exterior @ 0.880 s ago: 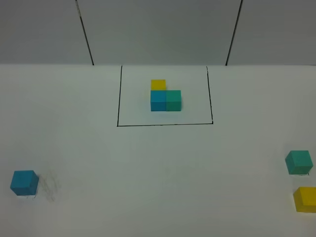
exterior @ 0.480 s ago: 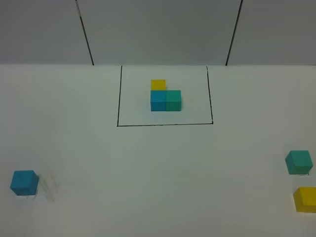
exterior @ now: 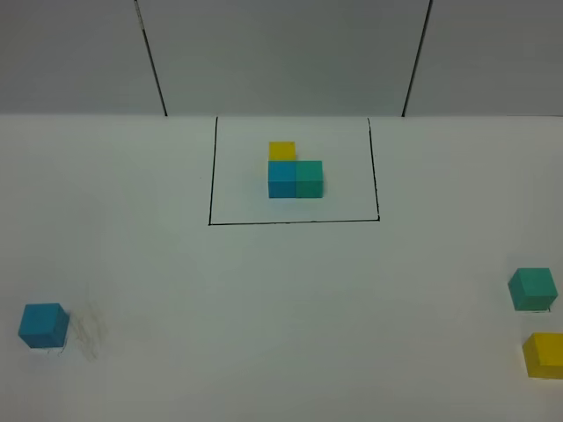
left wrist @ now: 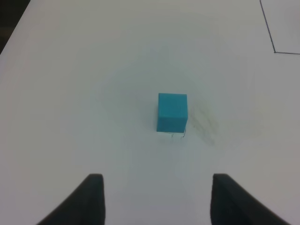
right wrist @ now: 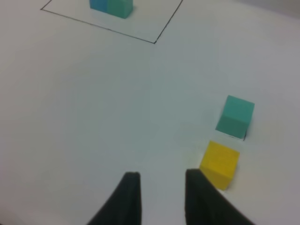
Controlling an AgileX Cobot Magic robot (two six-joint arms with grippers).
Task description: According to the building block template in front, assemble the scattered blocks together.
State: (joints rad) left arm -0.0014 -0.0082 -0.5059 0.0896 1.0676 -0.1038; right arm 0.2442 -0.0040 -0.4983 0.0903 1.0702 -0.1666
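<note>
The work surface is a flat, matte white table (exterior: 281, 281). Grey wall panels (exterior: 281, 53) with dark seams stand behind it.

**Template.** The template (exterior: 295, 171) sits at the far middle of the table, inside a thin black rectangle (exterior: 294, 221) drawn on the surface. It consists of three equal, sharp-edged matte cubes in an L. Blue and teal-green stand side by side with faces touching, and yellow stands behind the blue.

**Loose blocks.** All three are plain matte cubes and rest flat on the table.
- The sky-blue cube (exterior: 42, 325) lies at the near left, alone. Faint grey scuff marks (exterior: 88, 332) are just beside it.
- The teal-green cube (exterior: 532, 289) lies at the near right edge.
- The yellow cube (exterior: 545, 354) lies just nearer than the teal-green one, close to it but not touching.

**Grippers.** Both have dark, smooth fingers.
- The left gripper (left wrist: 157, 199) has its fingers spread wide with nothing between them. The sky-blue cube lies ahead of the gap, well apart from it.
- The right gripper (right wrist: 161, 197) has its fingers parted by a narrower gap and grips nothing. The yellow cube lies just beside one finger, outside the gap.
</note>
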